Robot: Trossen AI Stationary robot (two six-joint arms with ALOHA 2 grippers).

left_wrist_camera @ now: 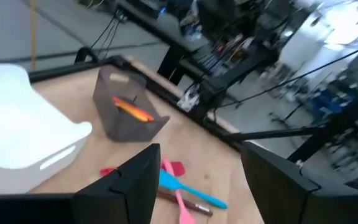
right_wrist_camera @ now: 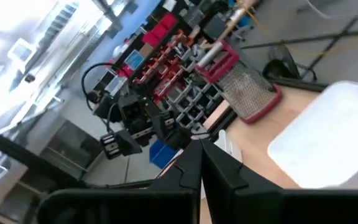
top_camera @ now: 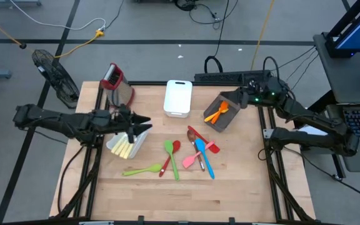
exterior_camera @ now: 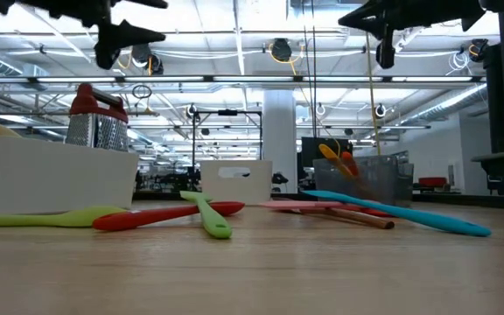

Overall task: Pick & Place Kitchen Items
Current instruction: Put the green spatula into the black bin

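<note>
Several slim utensils lie flat on the wooden table: a green spatula (top_camera: 170, 155), a red spoon (top_camera: 170, 154), a green spoon (top_camera: 140, 170), a pink spatula (top_camera: 191, 160), a blue spatula (top_camera: 204, 157) and a red spatula (top_camera: 210, 146). Pale-yellow-handled cutlery (top_camera: 122, 149) lies in a white bin (top_camera: 137, 144). Orange utensils (top_camera: 217, 113) lie in the grey bin (top_camera: 225, 120). My left gripper (top_camera: 146, 124) is open and empty, raised above the cutlery bin; it also shows in the left wrist view (left_wrist_camera: 201, 186). My right gripper (top_camera: 239, 99) is shut and empty, raised by the grey bin's far end; it also shows in the right wrist view (right_wrist_camera: 201, 171).
A steel box grater with a red top (top_camera: 115, 81) stands at the far left. A white bin (top_camera: 178, 98) stands at the far middle. Bare wood lies along the near edge (top_camera: 180, 200). In the low view both grippers hang well above the table, the left gripper (exterior_camera: 116, 35) and the right gripper (exterior_camera: 383, 31).
</note>
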